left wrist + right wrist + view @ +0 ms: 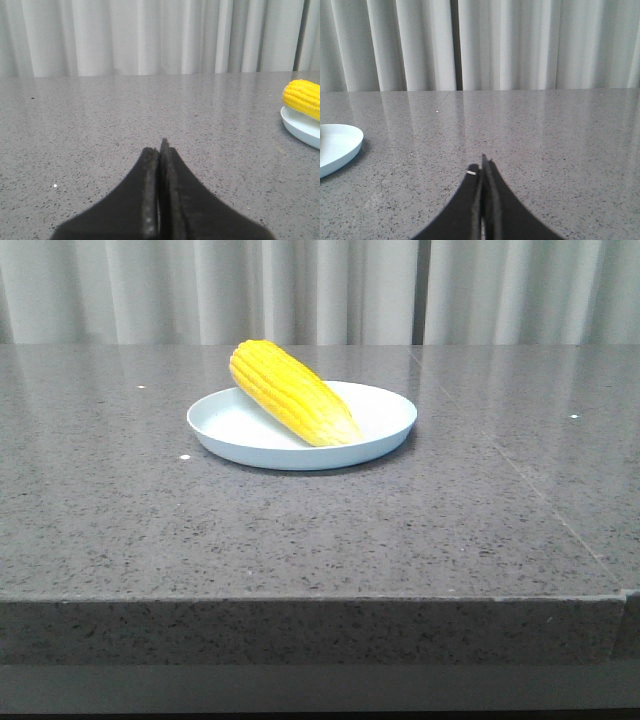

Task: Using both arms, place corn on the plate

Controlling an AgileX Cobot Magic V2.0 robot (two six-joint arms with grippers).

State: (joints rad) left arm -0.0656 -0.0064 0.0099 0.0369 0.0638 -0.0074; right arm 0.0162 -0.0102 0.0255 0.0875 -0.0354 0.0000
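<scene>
Both grippers, left (pixel 159 150) and right (pixel 482 170), are clenched on nothing, away from the plate (pixel 385 430). Corn (pixel 290 392) lies tilted, seemingly propped on the rim; any bump could roll it off

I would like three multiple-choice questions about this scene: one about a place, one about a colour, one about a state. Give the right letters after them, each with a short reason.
1. Where is the corn?
A. on the bare table
B. on the plate
C. in a gripper

2. What colour is the plate?
A. pale blue-white
B. red
C. black

3. How do the jaws of the left gripper and the right gripper stand?
A. both wide open
B. one holds the corn
C. both shut, holding nothing

Answers:
1 B: the cob lies across the plate, its thick end over the rim.
2 A: it looks pale against the grey table.
3 C: in each wrist view the fingers meet, with nothing between them.
</scene>
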